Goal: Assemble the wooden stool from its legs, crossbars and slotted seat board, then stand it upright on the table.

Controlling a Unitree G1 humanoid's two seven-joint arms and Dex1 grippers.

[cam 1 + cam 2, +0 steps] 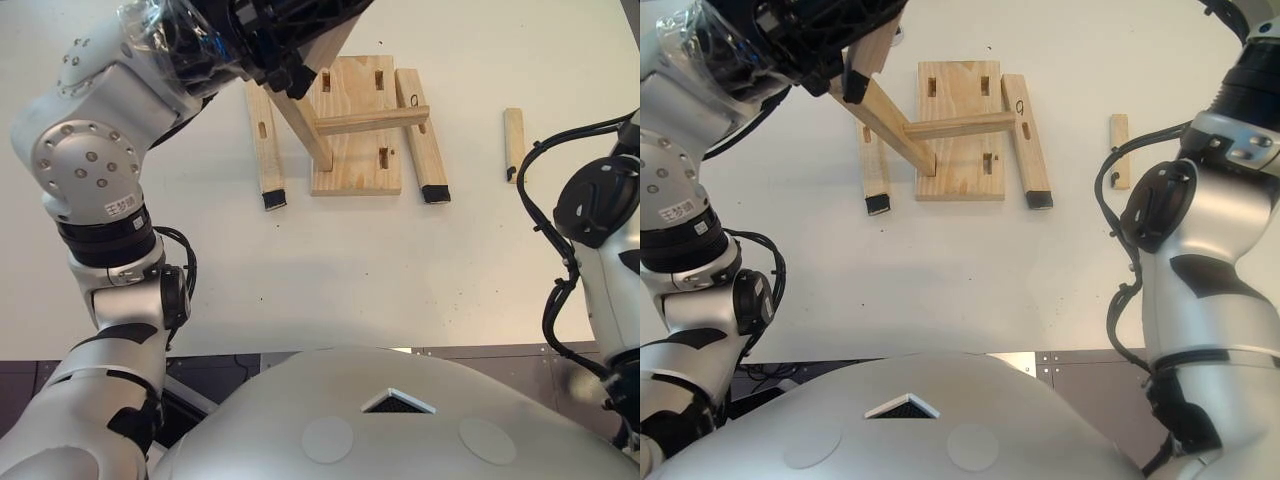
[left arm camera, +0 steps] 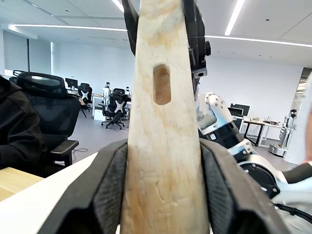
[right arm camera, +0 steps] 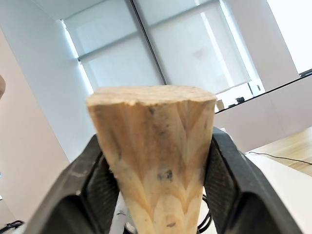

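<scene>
My left gripper [image 1: 297, 82] is shut on a slotted wooden leg [image 1: 310, 125], with its pads [image 2: 113, 191] pressed to both sides. Another leg stands in the left part of the slotted seat board [image 1: 355, 168], which lies flat on the white table [image 1: 350, 270]. A crossbar [image 1: 375, 121] juts from that leg toward the right, above the board. Two more legs with black feet lie flat, one left of the board [image 1: 265, 150] and one right of it [image 1: 422, 140]. My right gripper [image 3: 156, 190] is shut on the end of a wooden piece [image 3: 153, 126].
A short loose crossbar [image 1: 513, 140] lies on the table to the right of the parts, near my right arm [image 1: 600, 210]. The table's near half is bare white surface down to its front edge [image 1: 420, 348].
</scene>
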